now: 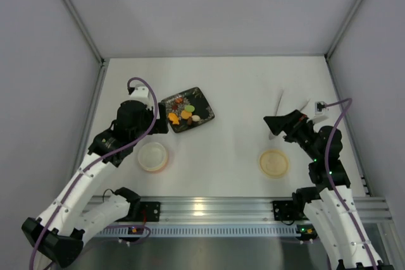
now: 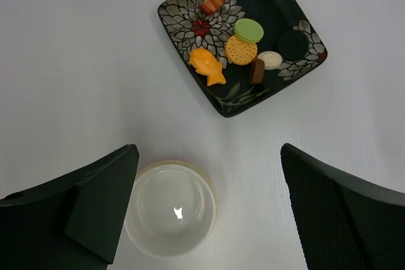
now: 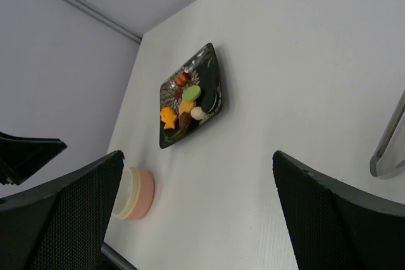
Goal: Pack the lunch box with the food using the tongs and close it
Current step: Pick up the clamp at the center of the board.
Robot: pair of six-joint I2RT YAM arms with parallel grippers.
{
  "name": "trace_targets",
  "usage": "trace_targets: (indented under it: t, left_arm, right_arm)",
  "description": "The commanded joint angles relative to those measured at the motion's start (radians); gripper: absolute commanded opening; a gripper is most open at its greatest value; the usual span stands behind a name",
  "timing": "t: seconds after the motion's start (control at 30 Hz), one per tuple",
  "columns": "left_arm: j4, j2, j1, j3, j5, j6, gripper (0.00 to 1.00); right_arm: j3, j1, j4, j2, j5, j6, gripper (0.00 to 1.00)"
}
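The lunch box [image 1: 152, 156] [image 2: 171, 207] [image 3: 136, 193], round with a cream inside and pink wall, stands empty on the table. Its flat cream lid [image 1: 273, 163] lies apart on the right. The food [image 1: 185, 113] [image 2: 235, 49] [image 3: 185, 107], small colourful pieces, lies on a dark floral plate [image 1: 204, 102] [image 2: 183, 14] [image 3: 209, 67]. The white tongs [image 1: 279, 102] [image 3: 389, 143] lie at the right, partly behind my right gripper [image 1: 278, 124] [image 3: 196, 213], which is open and empty above the table. My left gripper [image 1: 159, 122] [image 2: 209, 207] hangs open above the lunch box, its left finger over the rim.
White walls close the table at the back and both sides. An aluminium rail [image 1: 209, 210] carrying the arm bases runs along the near edge. A tip of the left gripper's finger [image 3: 25, 153] shows at the left of the right wrist view.
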Motion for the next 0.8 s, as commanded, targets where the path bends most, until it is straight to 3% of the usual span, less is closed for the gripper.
trace_targets:
  t: [0.0,0.33,0.6,0.77]
  left_arm:
    - [0.052,-0.001,-0.003,0.021,-0.008,0.000,0.99]
    - [0.052,-0.001,-0.002,0.021,-0.005,-0.003,0.99]
    - [0.047,-0.004,-0.003,0.022,-0.019,-0.006,0.99]
    - [0.049,-0.006,-0.002,0.022,-0.016,-0.005,0.99]
  right_arm:
    - [0.044,-0.015,-0.046,-0.004,0.015,-0.020,0.99]
    - [0.190,-0.015,-0.297,0.051,0.242,-0.198,1.00]
    - [0.442,-0.014,-0.452,0.395,0.523,-0.281,0.99]
    - [0.483,0.003,-0.428,0.580,0.633,-0.243,0.99]
